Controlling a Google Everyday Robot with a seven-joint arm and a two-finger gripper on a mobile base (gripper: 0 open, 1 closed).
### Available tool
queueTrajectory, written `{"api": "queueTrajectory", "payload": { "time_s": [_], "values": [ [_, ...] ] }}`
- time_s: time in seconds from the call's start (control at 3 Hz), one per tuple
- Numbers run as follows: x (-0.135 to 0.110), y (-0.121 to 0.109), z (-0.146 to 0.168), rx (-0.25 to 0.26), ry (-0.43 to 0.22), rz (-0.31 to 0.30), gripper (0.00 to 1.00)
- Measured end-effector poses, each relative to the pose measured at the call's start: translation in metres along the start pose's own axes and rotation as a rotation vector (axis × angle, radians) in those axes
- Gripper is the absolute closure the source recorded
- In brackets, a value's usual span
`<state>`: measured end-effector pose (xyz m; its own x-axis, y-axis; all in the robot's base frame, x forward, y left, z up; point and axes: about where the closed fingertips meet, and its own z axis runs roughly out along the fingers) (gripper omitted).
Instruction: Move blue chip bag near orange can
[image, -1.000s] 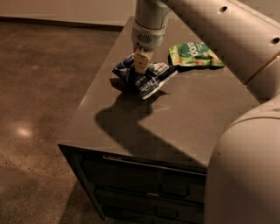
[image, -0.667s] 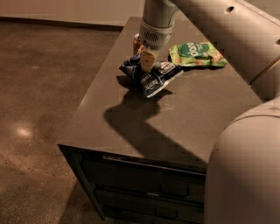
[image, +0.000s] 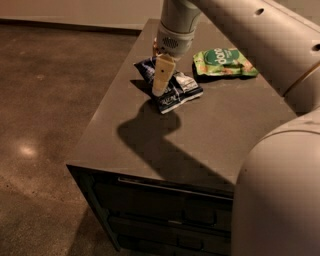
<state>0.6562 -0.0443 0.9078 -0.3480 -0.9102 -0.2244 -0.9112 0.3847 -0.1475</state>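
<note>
— On the table (image: 215, 135), where does the blue bag (image: 177, 90) sit?

— Toward the far left part of the top, near the left edge. It lies crumpled, with its white panel and lettering facing up. Its near end points at the table's front, and one dark corner sticks up on the left.

— And your gripper (image: 159, 90)?

— Right on it. I come down from above and pinch the blue bag around its middle. One pale finger (image: 161, 75) shows across the front of the foil; the other is hidden behind it.

— Is the blue bag off the surface?

— I cannot tell. Its near end looks to touch the top, but under my gripper nothing shows.

— The can (image: 155, 48)?

— Only a sliver of orange shows at the left edge of my wrist (image: 175, 35), just behind the blue bag. I cover the rest.

— What else is up there?

— A green bag (image: 222, 60) lies flat to the right of the blue one and a little further back, apart from it, white lettering up.

— And around that?

— My shadow (image: 145, 132) falls dark on the top in front of the blue bag and stretches toward the front edge. My arm (image: 250, 30) crosses the upper right, and a big pale part of me fills the lower right corner. Dark drawers (image: 170, 200) run along the table's front. It stands on a glossy brown floor (image: 45, 100) with a patch of glare at the left.
</note>
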Motion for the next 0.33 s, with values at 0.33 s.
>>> {"api": "queueTrajectory", "payload": {
  "time_s": [0.33],
  "values": [
    [-0.0002,-0.0001,0.0002,0.000,0.000,0.000,0.00]
  ]
}}
